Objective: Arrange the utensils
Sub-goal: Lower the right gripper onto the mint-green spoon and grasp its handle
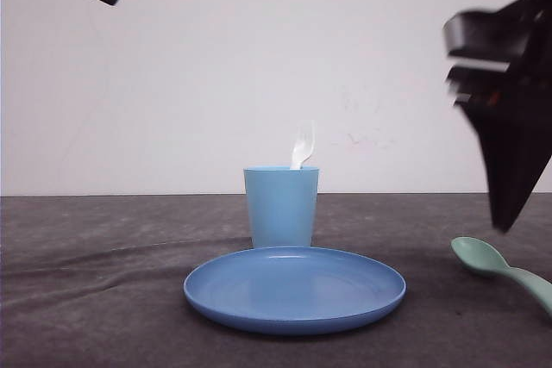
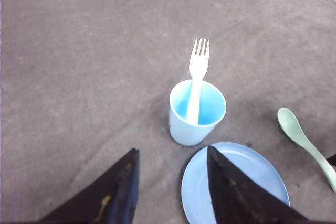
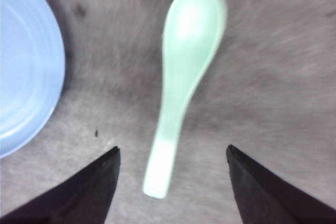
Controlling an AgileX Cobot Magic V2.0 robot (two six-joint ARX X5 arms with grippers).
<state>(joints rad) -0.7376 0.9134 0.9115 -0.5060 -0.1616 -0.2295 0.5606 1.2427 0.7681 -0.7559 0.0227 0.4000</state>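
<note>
No readable text, label or number anywhere.

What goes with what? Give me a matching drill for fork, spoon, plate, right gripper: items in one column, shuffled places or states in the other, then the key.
Items:
1. fork
2. spoon
3. plate
4. right gripper

Places or states:
A. lies flat on the table, to the robot's right of the plate
B. shut, above the spoon's handle
C. stands in the cup, tines up
D. sits in front of the cup, nothing on it

Pairs: 1-C, 2-A, 3-D, 4-B
</note>
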